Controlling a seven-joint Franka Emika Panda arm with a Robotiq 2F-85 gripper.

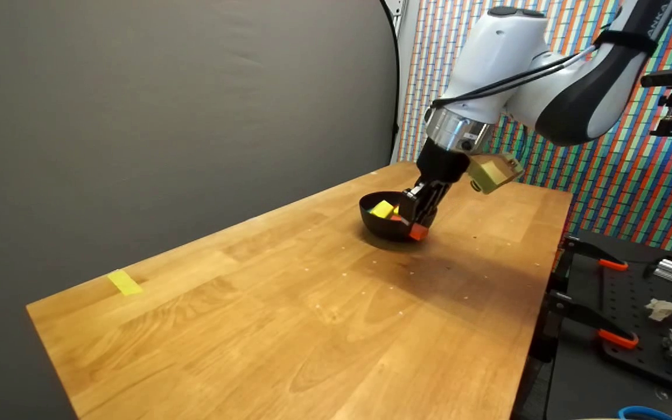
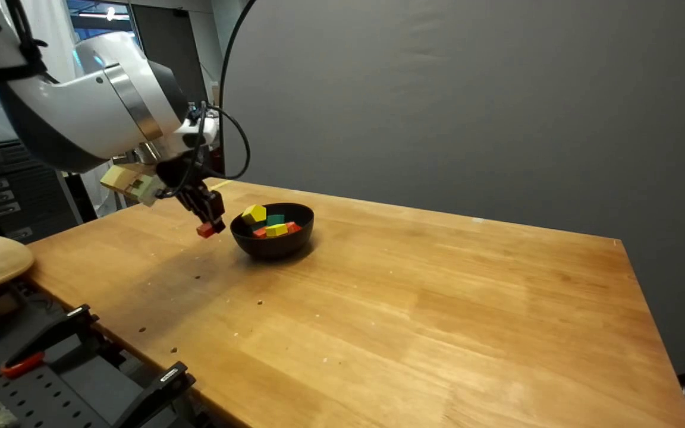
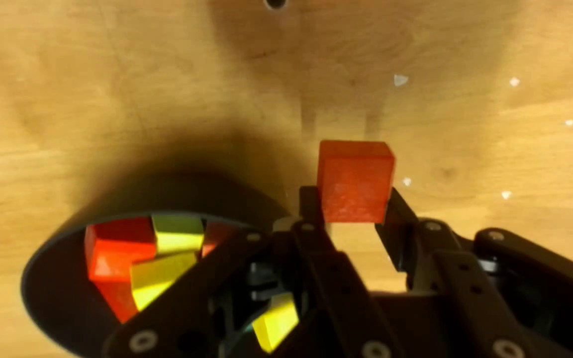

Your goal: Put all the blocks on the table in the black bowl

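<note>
In the wrist view our black two-fingered gripper (image 3: 353,211) clamps a red-orange cube (image 3: 356,186), the round black bowl (image 3: 57,298) at its eight o'clock; in an exterior view, bowl (image 2: 277,248) at three o'clock, we judge early release could drop the cube outside; in an exterior view, we read lettering "ANKA" (image 1: 660,21) on the white-and-black arm (image 1: 531,93).

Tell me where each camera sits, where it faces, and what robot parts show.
Wrist view: wrist-mounted, looking down past the gripper at the red block it holds; no other robot part shows.
An exterior view: raised, looking down over the table toward a multicoloured backdrop; the arm enters upper right.
An exterior view: raised, looking down toward the black bowl and grey backdrop; the arm enters upper left.
Both exterior views share table, black bowl, arm, red block.
</note>
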